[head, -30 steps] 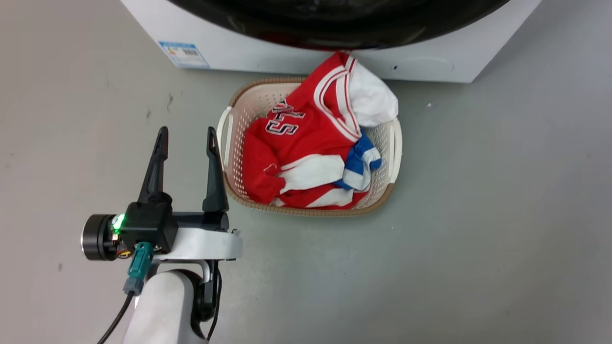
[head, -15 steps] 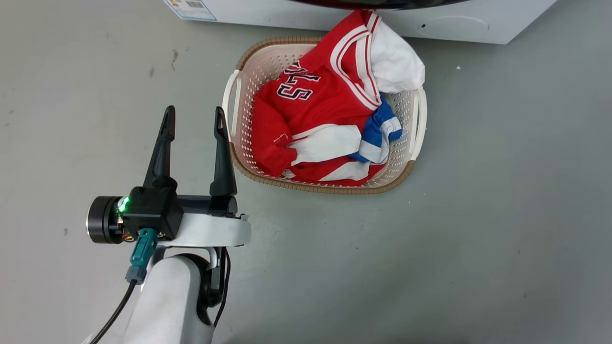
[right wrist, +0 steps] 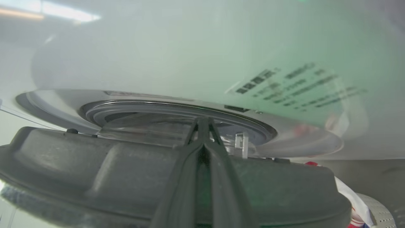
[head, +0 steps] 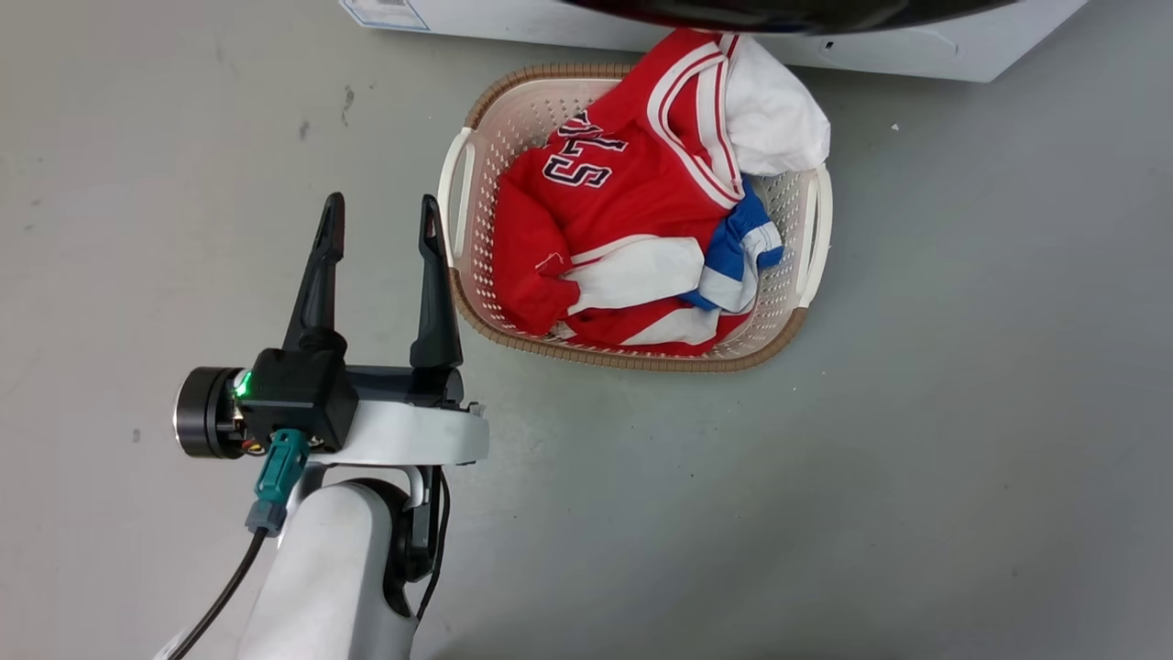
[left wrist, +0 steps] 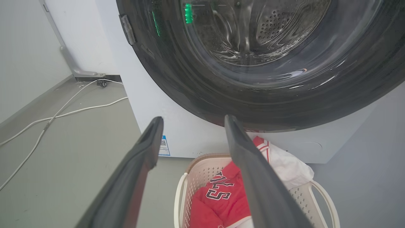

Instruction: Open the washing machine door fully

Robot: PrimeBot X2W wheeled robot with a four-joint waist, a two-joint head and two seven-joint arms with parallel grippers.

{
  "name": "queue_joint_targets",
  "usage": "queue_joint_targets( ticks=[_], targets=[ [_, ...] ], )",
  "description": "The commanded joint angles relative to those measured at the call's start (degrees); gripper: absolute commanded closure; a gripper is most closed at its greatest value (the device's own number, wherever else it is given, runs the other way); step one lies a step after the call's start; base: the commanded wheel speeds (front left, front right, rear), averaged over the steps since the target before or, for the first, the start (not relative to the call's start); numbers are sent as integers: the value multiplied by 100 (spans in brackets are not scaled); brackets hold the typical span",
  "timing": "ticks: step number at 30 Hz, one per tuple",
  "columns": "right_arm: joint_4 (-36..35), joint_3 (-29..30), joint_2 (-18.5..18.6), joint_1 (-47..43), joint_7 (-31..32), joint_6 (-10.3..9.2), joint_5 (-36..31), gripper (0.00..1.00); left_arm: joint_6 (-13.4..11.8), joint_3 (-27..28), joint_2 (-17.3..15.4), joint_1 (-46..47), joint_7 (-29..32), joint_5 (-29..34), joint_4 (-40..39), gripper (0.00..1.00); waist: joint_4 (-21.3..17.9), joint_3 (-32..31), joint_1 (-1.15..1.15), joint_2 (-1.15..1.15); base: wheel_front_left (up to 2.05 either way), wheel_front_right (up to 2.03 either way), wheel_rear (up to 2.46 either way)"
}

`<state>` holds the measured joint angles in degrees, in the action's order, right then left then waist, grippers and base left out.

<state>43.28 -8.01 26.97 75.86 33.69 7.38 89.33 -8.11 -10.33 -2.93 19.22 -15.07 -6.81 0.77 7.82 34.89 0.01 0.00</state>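
L gripper (head: 380,213) fingers wide apart, empty, beside cream perforated plastic laundry basket (head: 455,183) — R gripper (right wrist: 202,123) fingers pressed together tip-to-tip — large round glossy black washing machine door (left wrist: 196,95) above basket.

Centre foreground: right gripper (right wrist: 202,122), two long dark fingers pressed together up to the tips, in front of the broad dark grey moulded edge of the washing machine door (right wrist: 95,171), seen edge-on across the lower half. Behind: glossy white front of the washing machine (right wrist: 158,53), with a round recessed opening bounded by a bright metal ring (right wrist: 177,107); small upright metal catch (right wrist: 241,144) just right of the fingertips. Upper right: blurred dark printed lettering (right wrist: 284,82), unreadable. Lower right corner: red-and-white cloth (right wrist: 346,193) beside a cream perforated basket rim (right wrist: 376,212).
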Motion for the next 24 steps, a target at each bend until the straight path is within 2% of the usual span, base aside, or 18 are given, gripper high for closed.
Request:
queue_joint_targets(
  ticks=[1,13,24],
  targets=[
    [-123,-155,-238,-171,152,20,11,100,-20,23,8,-22,-16,-3,15,0,-28,-70,-1,0,0,0,0],
    [-949,-176,-330,-1413,475,19,295,100,86,259,7,-302,-16,163,57,0,-267,-579,-1,0,0,0,0],
    [-2071,-220,-367,-2752,728,19,617,100,135,342,8,-550,-16,207,88,0,-379,-952,-1,0,0,0,0]
  ],
)
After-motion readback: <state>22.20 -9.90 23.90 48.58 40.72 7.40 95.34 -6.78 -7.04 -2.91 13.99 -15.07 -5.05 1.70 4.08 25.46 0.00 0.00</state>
